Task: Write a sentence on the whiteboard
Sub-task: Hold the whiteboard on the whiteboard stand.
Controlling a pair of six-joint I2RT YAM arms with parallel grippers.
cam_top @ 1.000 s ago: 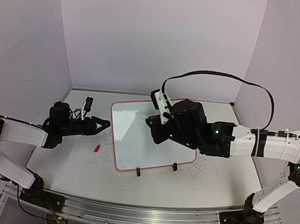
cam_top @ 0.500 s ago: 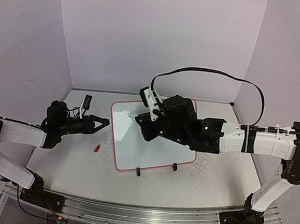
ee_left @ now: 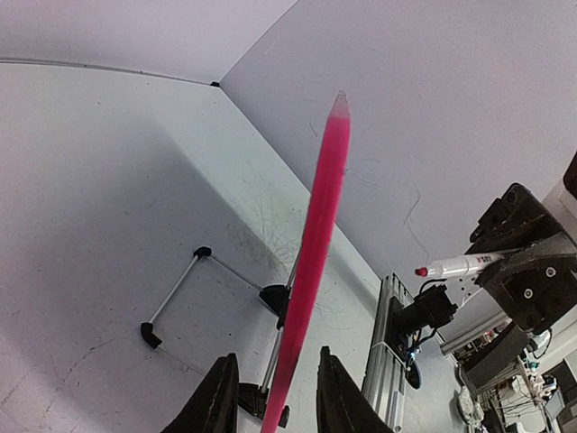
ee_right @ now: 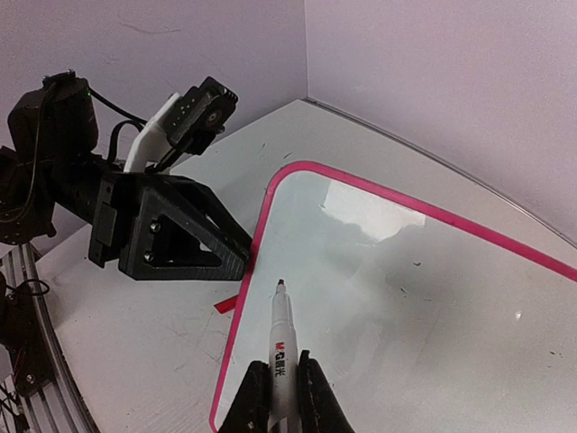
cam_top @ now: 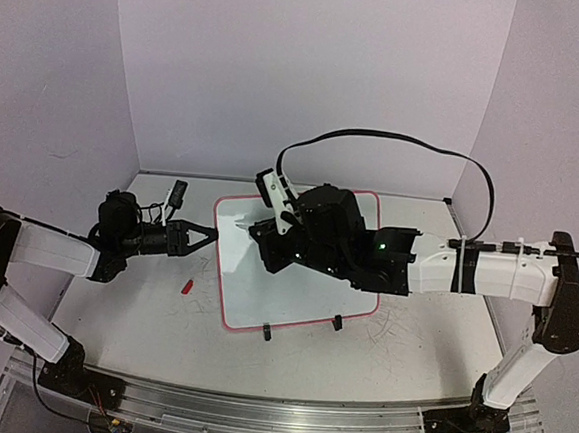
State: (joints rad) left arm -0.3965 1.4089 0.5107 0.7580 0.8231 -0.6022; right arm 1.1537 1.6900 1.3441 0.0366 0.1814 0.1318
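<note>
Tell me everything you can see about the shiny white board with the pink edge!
The glossy white rectangular whiteboard has a thin pink-red rim, rounded corners and two small black clip feet on its near edge. It lies skewed on the table and looks blank. The left gripper straddles its left rim, fingers apart. The right gripper holds a white marker over it; whether the tip touches is unclear.

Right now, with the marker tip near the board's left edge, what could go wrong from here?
1. The left pincer straddles the whiteboard at its rim, with gaps showing on both sides. The board may slide once the marker presses down.
2. The right pincer holds the marker close to the left pincer at that same rim, so the two arms could bump while writing there.
</note>
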